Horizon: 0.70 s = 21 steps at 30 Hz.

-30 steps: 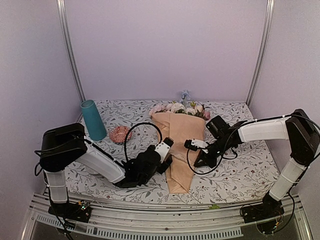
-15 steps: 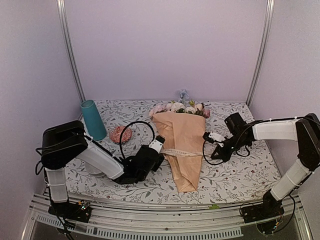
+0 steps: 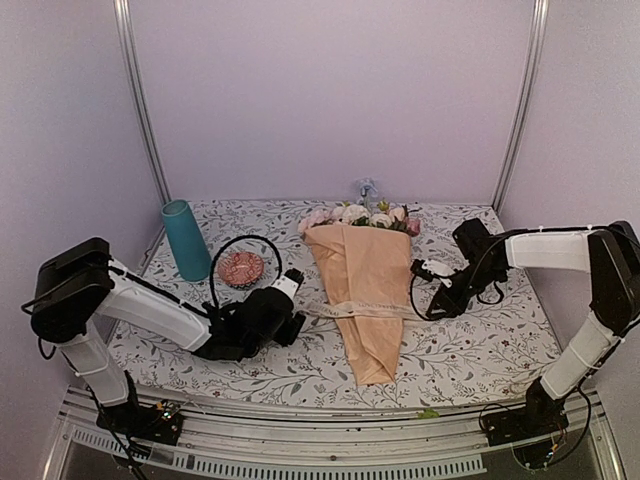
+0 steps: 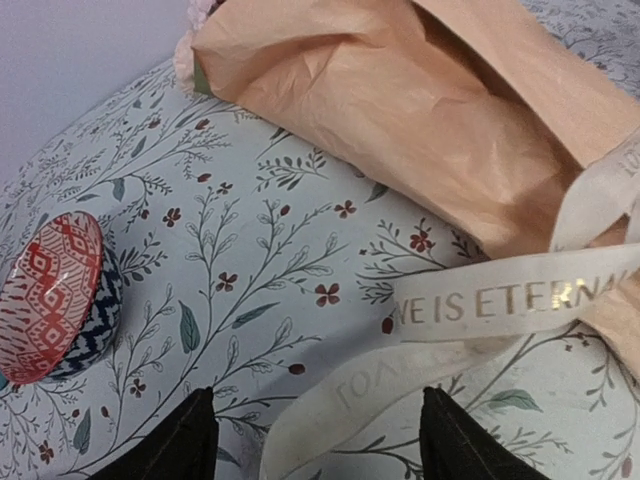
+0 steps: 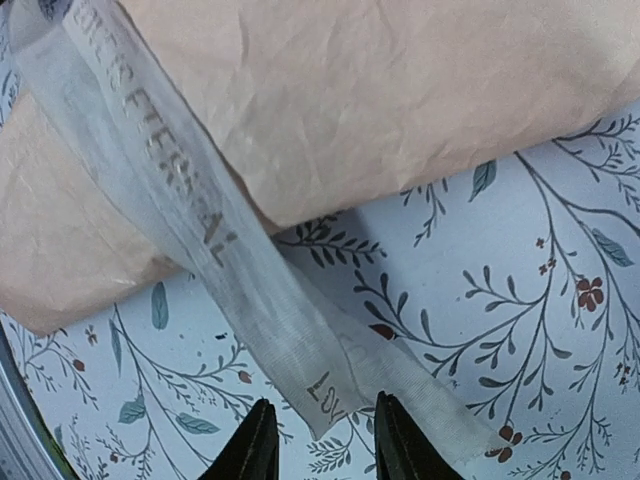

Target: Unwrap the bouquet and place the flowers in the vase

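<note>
**The Ribbon Came Undone**

My two arms had pulled away from each other, one to each side. A second before, both were right up against the bouquet (image 3: pixel 365 285). The ribbon (image 3: pixel 340 309) that tied it had come loose and lay flat across the paper (image 4: pixel 420 110), with one end sticking out each way.

My left pincer (image 4: pixel 315 440) was wide open and held nothing. One ribbon end lay on the table (image 3: pixel 480 350) between its fingers. I think I let go because the knot was already undone.

My right pincer (image 5: pixel 325 440) had a small gap between its fingers. The other ribbon end lay flat just in front of them. It did not look pinched, so I think that pincer was letting go too.

The bouquet lay on its side in the middle of the table, its pointy end toward me. The flowers (image 3: pixel 360 215) peeked out at the far end, still wrapped up.

The vase (image 3: pixel 186 240) stood far off to the left, upright and waiting. A little red dish (image 3: pixel 241 267) sat near it.

I think the paper had to be opened next.
</note>
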### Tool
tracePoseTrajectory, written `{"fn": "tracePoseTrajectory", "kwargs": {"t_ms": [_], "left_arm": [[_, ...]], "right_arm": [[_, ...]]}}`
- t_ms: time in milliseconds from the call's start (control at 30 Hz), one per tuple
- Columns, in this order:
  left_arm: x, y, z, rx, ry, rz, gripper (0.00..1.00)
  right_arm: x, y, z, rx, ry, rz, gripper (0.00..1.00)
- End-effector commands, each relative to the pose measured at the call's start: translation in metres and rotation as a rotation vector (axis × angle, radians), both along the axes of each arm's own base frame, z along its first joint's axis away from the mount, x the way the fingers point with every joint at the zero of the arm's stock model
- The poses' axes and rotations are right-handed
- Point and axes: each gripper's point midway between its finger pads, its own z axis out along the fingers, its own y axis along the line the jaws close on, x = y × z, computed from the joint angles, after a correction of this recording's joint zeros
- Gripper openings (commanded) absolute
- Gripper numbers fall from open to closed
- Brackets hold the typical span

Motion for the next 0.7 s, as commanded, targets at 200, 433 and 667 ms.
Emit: {"fn": "tracePoseTrajectory", "kwargs": {"t_ms": [200,433,667], "left_arm": [[-0.057,-0.068,0.039,-0.162,0.037,-0.505,0.67],[-0.044,-0.119,0.016,-0.129,0.046,-0.603,0.67],[-0.039,-0.131,0.004,-0.124,0.020,-0.597,0.65]], "right_arm": [[0.015,0.073,0.036,0.096,-0.087,0.212,0.37],[0.018,0.125,0.032,0.128,-0.076,0.298,0.38],[0.007,0.155,0.019,0.133,-0.034,0.363,0.31]]}}
